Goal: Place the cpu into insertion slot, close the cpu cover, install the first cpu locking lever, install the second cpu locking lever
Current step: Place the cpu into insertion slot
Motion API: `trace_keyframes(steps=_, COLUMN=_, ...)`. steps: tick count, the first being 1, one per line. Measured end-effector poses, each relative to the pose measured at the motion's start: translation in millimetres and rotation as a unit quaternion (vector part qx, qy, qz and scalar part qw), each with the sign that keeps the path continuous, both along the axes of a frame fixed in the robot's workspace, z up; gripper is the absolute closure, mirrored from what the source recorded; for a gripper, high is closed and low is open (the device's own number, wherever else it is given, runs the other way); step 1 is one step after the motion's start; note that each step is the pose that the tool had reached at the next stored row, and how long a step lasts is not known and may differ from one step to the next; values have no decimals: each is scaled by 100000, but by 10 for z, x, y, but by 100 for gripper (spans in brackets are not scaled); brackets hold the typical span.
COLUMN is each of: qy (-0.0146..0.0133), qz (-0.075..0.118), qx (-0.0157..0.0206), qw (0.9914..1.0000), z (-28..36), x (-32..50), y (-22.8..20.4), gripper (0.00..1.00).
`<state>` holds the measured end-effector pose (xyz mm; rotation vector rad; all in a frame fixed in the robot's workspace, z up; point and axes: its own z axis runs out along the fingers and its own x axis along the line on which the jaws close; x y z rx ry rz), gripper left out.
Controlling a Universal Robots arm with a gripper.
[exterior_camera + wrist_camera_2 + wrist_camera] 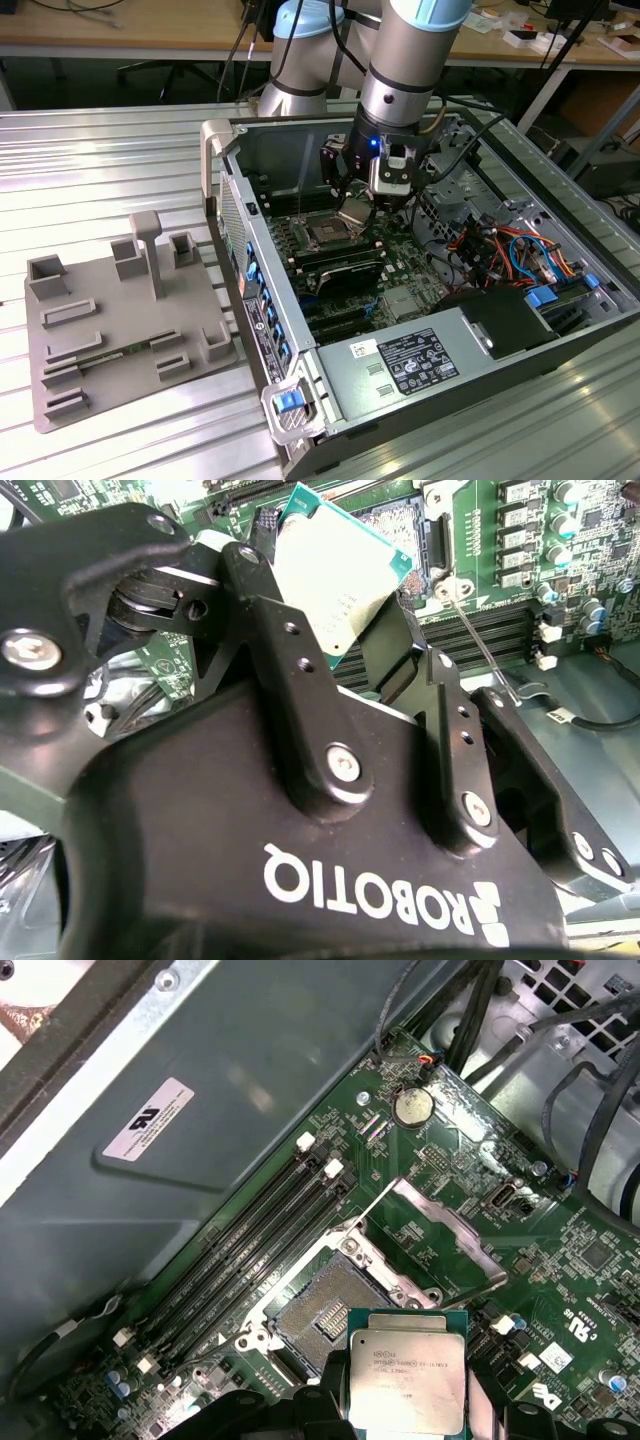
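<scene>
You've got the cpu (408,1385) pinched in the jaws, tilted. The slot (320,1315) lies just below them, offset toward the exterior view's left, cover (462,1231) up.

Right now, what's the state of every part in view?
Black end effector: shut on the cpu.
Small square silver-topped cpu: held in the air, not seated.
Square silver-rimmed insertion slot: empty.
Thin silvery windowed cpu cover: swung open.
Grey metal computer case: side open, green board exposed.
</scene>
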<state>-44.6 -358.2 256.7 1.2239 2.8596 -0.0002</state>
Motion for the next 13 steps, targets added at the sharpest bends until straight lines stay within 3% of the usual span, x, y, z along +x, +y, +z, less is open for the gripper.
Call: trace_keyframes(steps=13, qy=-2, qz=-1055, qx=0, qw=99994, z=-4, x=0, y=0, gripper=45)
